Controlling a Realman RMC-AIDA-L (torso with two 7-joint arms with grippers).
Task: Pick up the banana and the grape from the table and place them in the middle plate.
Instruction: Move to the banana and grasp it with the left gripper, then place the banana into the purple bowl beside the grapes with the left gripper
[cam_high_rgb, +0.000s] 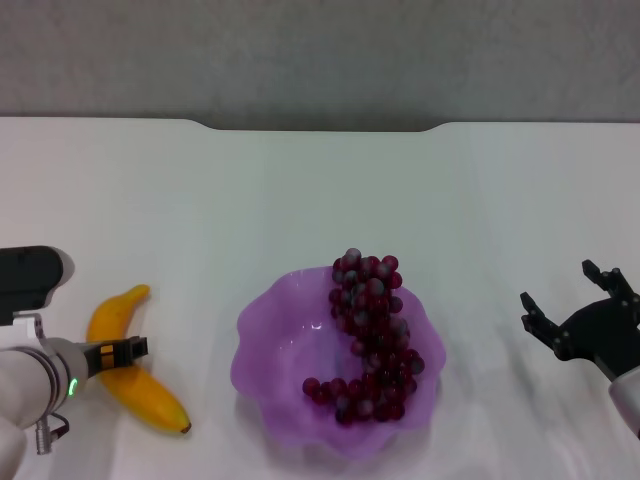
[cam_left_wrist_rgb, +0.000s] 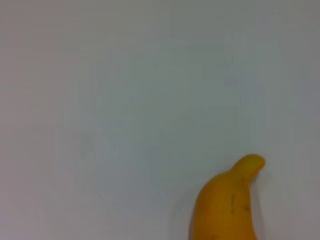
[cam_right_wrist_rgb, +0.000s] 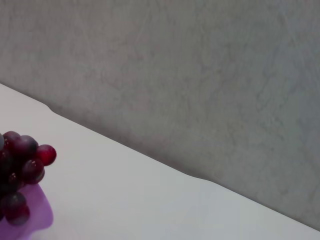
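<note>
The banana (cam_high_rgb: 152, 397) lies on the white table (cam_high_rgb: 300, 190) at the front left, its dark tip pointing to the front; its other end shows in the left wrist view (cam_left_wrist_rgb: 225, 205). My left gripper (cam_high_rgb: 124, 350) is right over the banana's middle. The grape (cam_high_rgb: 370, 335) lies in the middle plate (cam_high_rgb: 272, 340), a purple scalloped dish, with its top end over the far rim. The right wrist view shows a few grapes (cam_right_wrist_rgb: 20, 160) and a bit of the plate's rim (cam_right_wrist_rgb: 36, 217). My right gripper (cam_high_rgb: 570, 300) is open and empty, to the right of the plate.
The table's far edge has a shallow notch (cam_high_rgb: 320, 127), with a grey wall (cam_high_rgb: 320, 50) behind it. Bare tabletop lies between the banana and the plate and beyond the plate.
</note>
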